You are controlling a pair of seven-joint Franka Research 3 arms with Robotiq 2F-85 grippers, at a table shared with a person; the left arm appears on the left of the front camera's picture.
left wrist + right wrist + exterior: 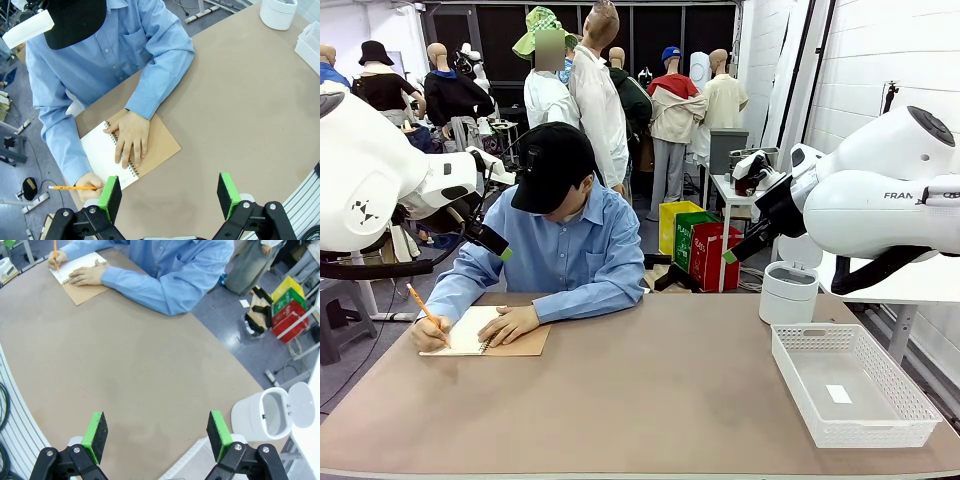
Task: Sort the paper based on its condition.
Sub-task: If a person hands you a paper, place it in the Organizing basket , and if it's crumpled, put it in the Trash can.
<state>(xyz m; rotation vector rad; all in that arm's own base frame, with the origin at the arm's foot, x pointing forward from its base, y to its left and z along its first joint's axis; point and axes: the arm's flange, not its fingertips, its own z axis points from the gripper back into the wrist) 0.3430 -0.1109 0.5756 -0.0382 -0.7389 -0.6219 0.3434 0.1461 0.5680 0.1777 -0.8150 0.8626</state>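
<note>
While the writing goes on: both arms are held raised, clear of the brown table [660,390], judged so that the person is not disturbed.
Left gripper [169,194]: held above the notebook's near corner, jaws wide open, nothing gripped.
Right gripper [157,434]: held over bare table, jaws wide open, nothing gripped.
Paper [97,150]: one white page, bound in the spiral notebook with tan cardboard cover [157,145], pinned by a flat hand [131,137] and written on with an orange pencil [72,188].
In the way: the hands and the binding, so no sheet can be taken yet, it is judged.
Around: white mesh basket [910,425] and white round bin with open lid [265,417], well apart from the notebook, probably meant for sorted sheets.
</note>
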